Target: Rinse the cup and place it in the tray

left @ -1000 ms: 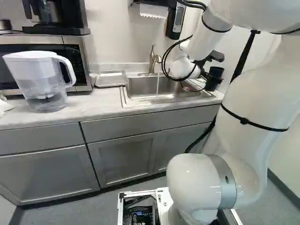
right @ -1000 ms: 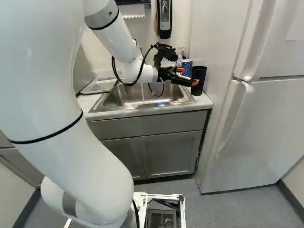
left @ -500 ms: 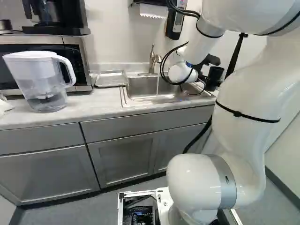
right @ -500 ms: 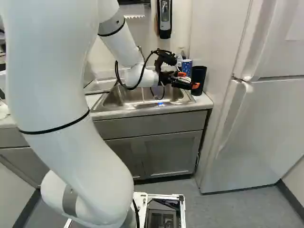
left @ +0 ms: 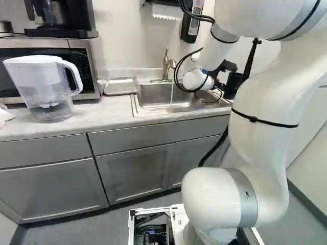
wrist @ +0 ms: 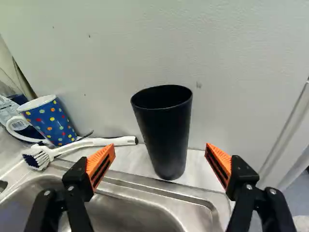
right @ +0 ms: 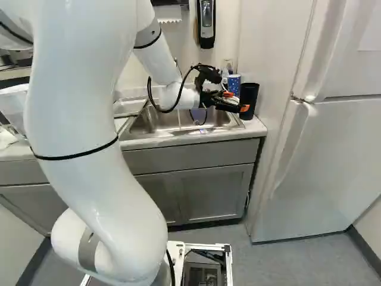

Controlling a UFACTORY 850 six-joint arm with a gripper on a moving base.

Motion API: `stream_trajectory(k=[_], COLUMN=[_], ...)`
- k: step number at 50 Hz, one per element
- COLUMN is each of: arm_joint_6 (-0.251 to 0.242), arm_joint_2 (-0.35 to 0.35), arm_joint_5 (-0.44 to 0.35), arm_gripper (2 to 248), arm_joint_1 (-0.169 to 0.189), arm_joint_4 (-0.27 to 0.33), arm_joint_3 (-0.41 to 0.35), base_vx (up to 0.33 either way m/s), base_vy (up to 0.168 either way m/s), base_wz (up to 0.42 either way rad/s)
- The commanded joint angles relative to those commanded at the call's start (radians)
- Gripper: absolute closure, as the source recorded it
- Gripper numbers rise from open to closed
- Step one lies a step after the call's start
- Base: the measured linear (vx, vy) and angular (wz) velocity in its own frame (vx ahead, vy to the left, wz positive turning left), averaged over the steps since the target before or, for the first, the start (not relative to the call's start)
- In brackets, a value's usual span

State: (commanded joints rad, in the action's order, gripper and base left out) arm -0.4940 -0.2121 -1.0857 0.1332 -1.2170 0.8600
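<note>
Left base view: metal tray [left: 121, 87] being supported by pale desk [left: 102, 115], beside sink [left: 115, 106]. Right base view: white refrigerator [right: 333, 155] being shown right of desk; fingers [right: 244, 108] being held near black cup [right: 249, 98]. Wrist view: brush [wrist: 104, 141] being revealed here alone; fingers [wrist: 101, 164] being held apart, released; black cup being stood upright on desk, ahead and between.

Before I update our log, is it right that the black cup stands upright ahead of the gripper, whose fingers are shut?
Not quite: the wrist view shows the gripper open, not shut. The black cup does stand upright ahead of it.
</note>
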Motion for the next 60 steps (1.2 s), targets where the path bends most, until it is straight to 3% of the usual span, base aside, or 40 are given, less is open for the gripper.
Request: stream_trajectory(k=[53,54,59,60], arm_joint_6=[0.0,0.0,0.0,0.0], arm_joint_2=[-0.098,-0.098,-0.098,-0.098], arm_joint_5=[0.0,0.0,0.0,0.0], arm_gripper=[3,12,12,50], arm_joint_1=[0.064,0.064,0.064,0.064], arm_joint_4=[0.0,0.0,0.0,0.0], arm_joint_3=[0.116,0.116,0.116,0.116], base_vx=[0.0,0.0,0.0,0.0], base_vy=[0.0,0.0,0.0,0.0], base_wz=[0.0,0.0,0.0,0.0])
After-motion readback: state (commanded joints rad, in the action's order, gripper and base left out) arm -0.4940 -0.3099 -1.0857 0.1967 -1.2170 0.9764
